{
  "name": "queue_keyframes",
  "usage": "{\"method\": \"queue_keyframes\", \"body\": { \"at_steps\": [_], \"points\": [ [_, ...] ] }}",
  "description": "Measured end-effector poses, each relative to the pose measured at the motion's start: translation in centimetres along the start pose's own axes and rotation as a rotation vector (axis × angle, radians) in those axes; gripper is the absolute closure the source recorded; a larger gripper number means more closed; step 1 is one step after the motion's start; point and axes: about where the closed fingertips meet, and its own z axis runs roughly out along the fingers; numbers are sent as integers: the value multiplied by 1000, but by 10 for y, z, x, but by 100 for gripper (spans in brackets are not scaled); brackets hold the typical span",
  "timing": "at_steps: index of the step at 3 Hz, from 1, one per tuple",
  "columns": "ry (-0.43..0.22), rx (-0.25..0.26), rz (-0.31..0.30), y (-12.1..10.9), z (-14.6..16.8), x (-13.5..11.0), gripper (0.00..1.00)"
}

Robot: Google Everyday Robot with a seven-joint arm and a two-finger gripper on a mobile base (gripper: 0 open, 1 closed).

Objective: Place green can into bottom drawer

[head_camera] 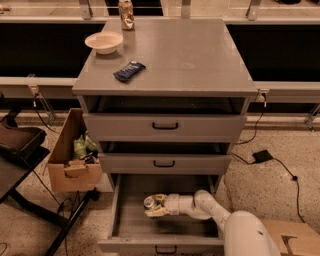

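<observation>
The bottom drawer (131, 227) is pulled open at the foot of the grey cabinet, with its flat tray and low front panel showing. My gripper (154, 205) reaches into it from the right, over the left middle of the tray. It is opening around the green can (148, 202), whose silver top shows between the pale fingers (159, 198). The can is low in the drawer; I cannot tell whether it touches the tray. My arm and white body fill the lower right.
The two upper drawers (165, 126) are shut. On the cabinet top stand a white bowl (104, 42), a blue packet (129, 71) and a tan can (126, 9). A cardboard box (70, 160) and a dark chair (20, 145) stand to the left. A cable and adapter (262, 156) lie on the floor to the right.
</observation>
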Motion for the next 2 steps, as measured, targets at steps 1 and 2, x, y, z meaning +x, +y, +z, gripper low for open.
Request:
{"method": "queue_keyframes", "body": {
  "at_steps": [1,2],
  "points": [
    [0,0,0,0,0,0,44],
    [0,0,0,0,0,0,19]
  ]
}}
